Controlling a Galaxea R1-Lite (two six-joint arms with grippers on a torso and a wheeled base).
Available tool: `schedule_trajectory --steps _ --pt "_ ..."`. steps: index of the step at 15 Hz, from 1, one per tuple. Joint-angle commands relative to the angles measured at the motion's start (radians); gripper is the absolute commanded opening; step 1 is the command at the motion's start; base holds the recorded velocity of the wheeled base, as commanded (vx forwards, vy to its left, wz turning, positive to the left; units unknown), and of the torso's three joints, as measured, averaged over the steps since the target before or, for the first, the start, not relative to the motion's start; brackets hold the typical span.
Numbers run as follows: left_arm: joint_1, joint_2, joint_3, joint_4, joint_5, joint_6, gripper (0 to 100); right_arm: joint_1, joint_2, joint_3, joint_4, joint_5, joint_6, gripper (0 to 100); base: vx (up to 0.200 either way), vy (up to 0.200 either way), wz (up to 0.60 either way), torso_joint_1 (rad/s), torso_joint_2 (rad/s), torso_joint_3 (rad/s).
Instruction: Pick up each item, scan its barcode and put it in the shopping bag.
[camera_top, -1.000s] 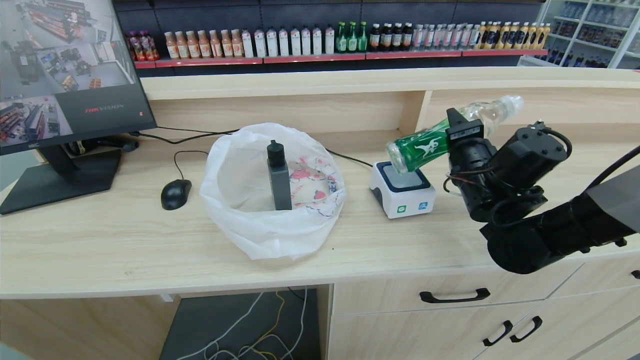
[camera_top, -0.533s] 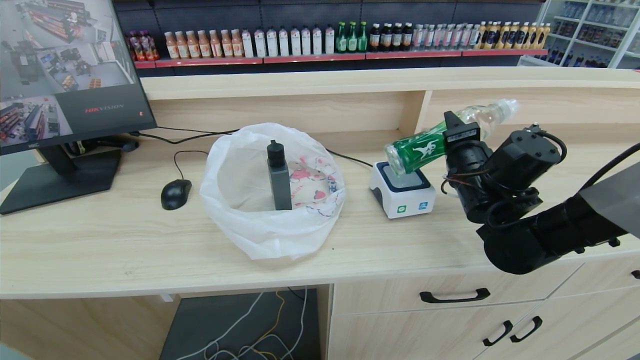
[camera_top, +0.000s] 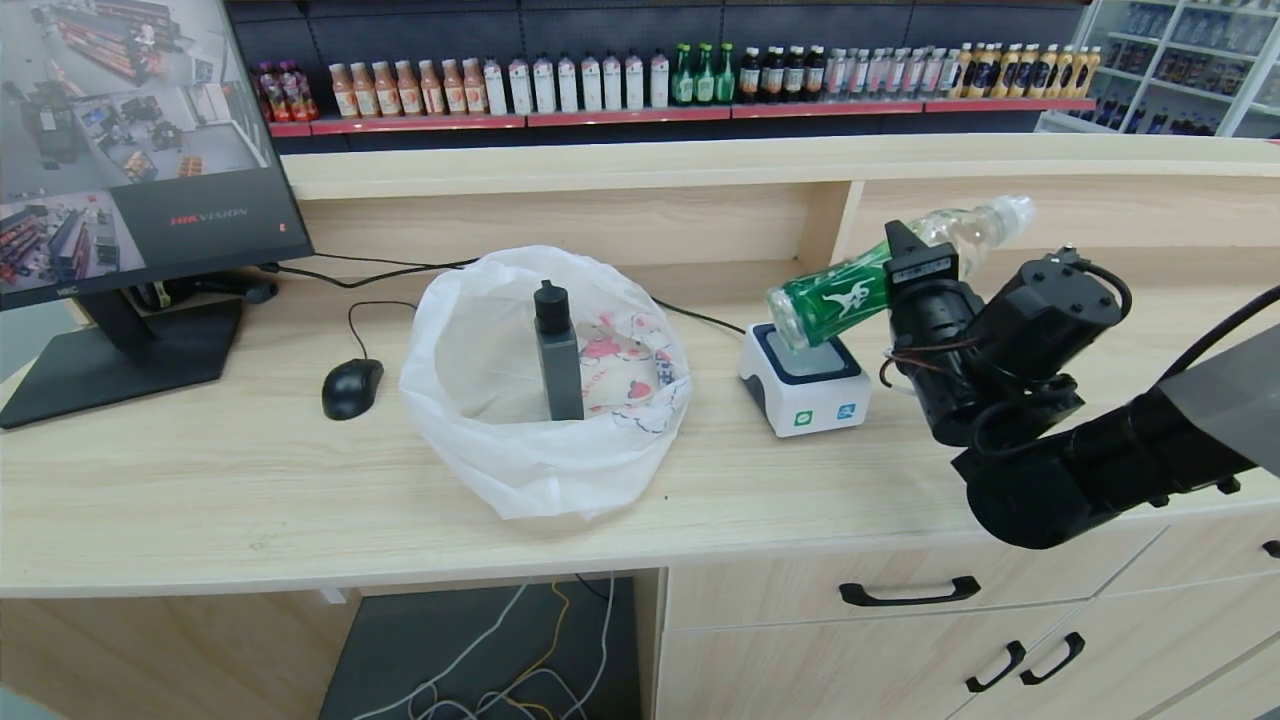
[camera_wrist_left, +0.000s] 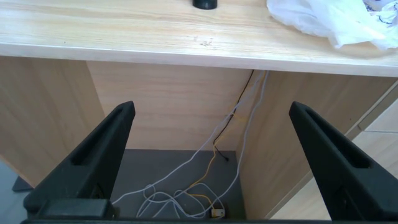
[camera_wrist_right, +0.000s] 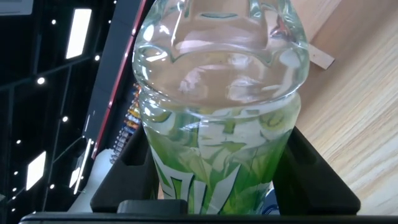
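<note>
Two claws to report on, so we'll start with the busy one. Our right claw (camera_top: 905, 268) sits right of centre in the head view, clamped around the middle of a clear bottle (camera_top: 835, 295) with a green label. In the right wrist view its two dark fingers (camera_wrist_right: 134, 171) hug the bottle on either side. The bottle is tilted, base down toward the left and white cap up toward the upper right of the frame. Its base hangs just over the top window of the white scanner (camera_top: 805, 385); we can't tell if they actually touch. The scanner stands on the bench (camera_top: 250, 480), just right of centre.

Our left claw (camera_wrist_left: 214, 162) is spread wide with nothing in it. It sits a little higher than the bench top and faces the open bay underneath, where loose cables (camera_wrist_left: 205, 186) trail down.

Left of the scanner, near but apart from it, the white shopping bag (camera_top: 520, 450) sits open in the middle of the frame. A tall grey container (camera_top: 560, 350) stands upright inside it. Further left there's a black mouse (camera_top: 350, 388), and a monitor (camera_top: 120, 140) fills the upper left corner. Drawers (camera_top: 800, 600) with black handles run along the lower right, and a shelf (camera_top: 625, 117) of drinks lines the top edge.
</note>
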Motion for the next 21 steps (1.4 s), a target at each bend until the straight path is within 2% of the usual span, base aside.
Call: schedule_trajectory --steps 1,4,8,13,14,16,17,21 --pt "0.001 0.0 0.0 0.0 0.001 -0.001 100 0.001 -0.016 0.002 0.001 0.001 -0.002 0 0.0 0.0 0.0 0.0 0.0 0.0" --pt "0.001 0.0 0.0 0.0 0.001 -0.001 100 0.001 -0.056 -0.017 0.024 0.017 -0.078 0 0.0 0.0 0.0 0.0 0.0 0.0" --pt "0.001 0.0 0.0 0.0 0.001 -0.001 100 -0.004 -0.128 -0.017 0.019 0.059 -0.354 0 0.0 0.0 0.0 0.0 0.0 0.0" --pt "0.001 0.0 0.0 0.0 0.001 -0.001 100 0.104 -0.211 -0.008 -0.001 0.12 -0.779 0 0.0 0.0 0.0 0.0 0.0 0.0" --pt "0.001 0.0 0.0 0.0 0.001 0.001 100 0.122 -0.22 0.005 -0.027 0.169 -0.865 0 0.0 0.0 0.0 0.0 0.0 0.0" --pt "0.001 0.0 0.0 0.0 0.001 -0.001 100 0.119 -0.211 0.075 -0.106 0.425 -1.065 0 0.0 0.0 0.0 0.0 0.0 0.0" --pt "0.001 0.0 0.0 0.0 0.001 -0.001 100 0.098 -0.21 0.129 -0.126 0.496 -1.115 0 0.0 0.0 0.0 0.0 0.0 0.0" --pt "0.001 0.0 0.0 0.0 0.001 0.001 100 0.099 -0.207 0.226 -0.134 0.49 -1.127 0 0.0 0.0 0.0 0.0 0.0 0.0"
